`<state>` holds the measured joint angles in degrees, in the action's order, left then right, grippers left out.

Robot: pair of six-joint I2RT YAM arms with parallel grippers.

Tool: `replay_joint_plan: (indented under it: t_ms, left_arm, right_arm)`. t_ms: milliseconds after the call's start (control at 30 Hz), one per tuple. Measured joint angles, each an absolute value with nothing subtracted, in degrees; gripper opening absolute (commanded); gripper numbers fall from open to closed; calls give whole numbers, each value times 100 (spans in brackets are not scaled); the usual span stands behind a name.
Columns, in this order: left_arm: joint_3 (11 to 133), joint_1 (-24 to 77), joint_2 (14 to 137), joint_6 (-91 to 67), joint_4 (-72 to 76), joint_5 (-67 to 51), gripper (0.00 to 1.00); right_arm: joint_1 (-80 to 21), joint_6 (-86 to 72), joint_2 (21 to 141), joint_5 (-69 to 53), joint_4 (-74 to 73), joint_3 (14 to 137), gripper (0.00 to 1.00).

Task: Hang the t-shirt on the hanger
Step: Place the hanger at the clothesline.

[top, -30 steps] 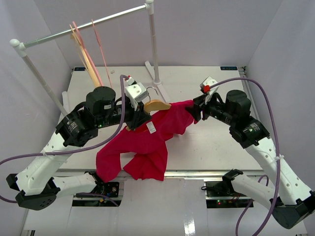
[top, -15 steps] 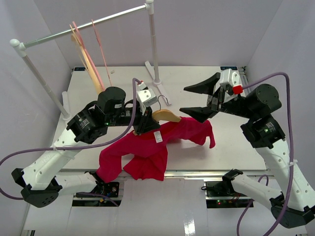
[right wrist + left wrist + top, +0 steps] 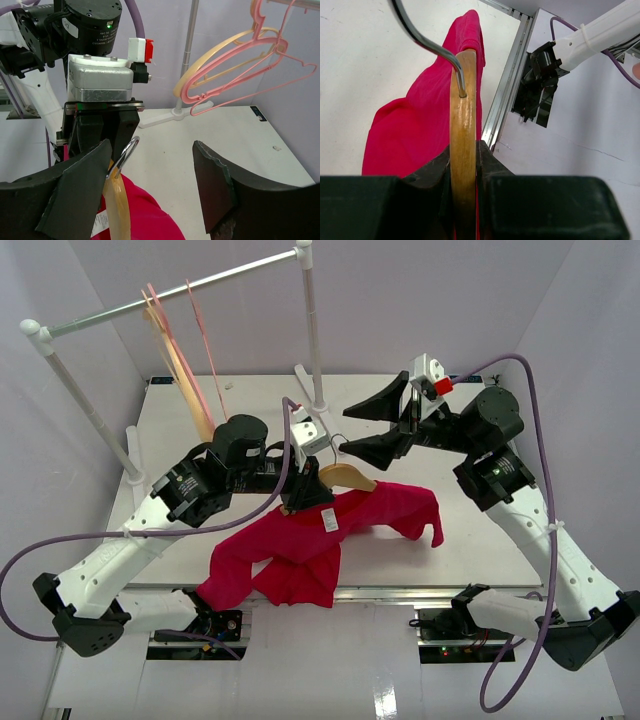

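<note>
While the clothes rail (image 3: pixel 170 298) stands at the back of the table (image 3: pixel 455 560), a bunch of thin pink hangers (image 3: pixel 175 350) dangles from its left end. In front of the rail, below those pink hangers, the left arm reaches rightward. Its left gripper (image 3: pixel 300 492) is clamped tight on the hanger (image 3: pixel 345 478), and the wrist view shows both black fingers (image 3: pixel 437 167) pressed against the sides of the wooden arm. The hanger sits raised off the table, just in front of the foot of the rail's right post, with its silver hook (image 3: pixel 335 447) pointing back toward the rail. The t-shirt (image 3: pixel 300 550) hangs from the wood and trails down in front of the rail. Its lower part lies bunched at the table's near edge, one sleeve is spread to the right, and a white label (image 3: pixel 328 523) shows. To the right of the rail's post, the right gripper (image 3: pixel 347 430) hovers with its jaws spread wide and holds nothing. From its own camera, the hook (image 3: pixel 125 155) stands between the two fingers, touching neither that I can see.
</note>
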<state>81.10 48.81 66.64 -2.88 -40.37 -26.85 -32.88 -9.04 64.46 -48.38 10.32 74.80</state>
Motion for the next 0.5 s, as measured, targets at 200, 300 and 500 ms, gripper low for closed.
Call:
replay_joint_plan:
  t_ms: [200, 300, 500]
  left_arm:
    - [8044, 4882, 6777, -291, -3928, -2768, 0]
    - [7994, 4880, 6809, -298, -3873, -2784, 0]
    - [7906, 4853, 6801, -245, -3842, -2792, 0]
  right_arm:
    - [-3356, -958, 6499, -4844, 1272, 7306, 24]
    - [-3358, -938, 6522, -4914, 1348, 7231, 10]
    - [-3379, -876, 6553, -5112, 1354, 7218, 30]
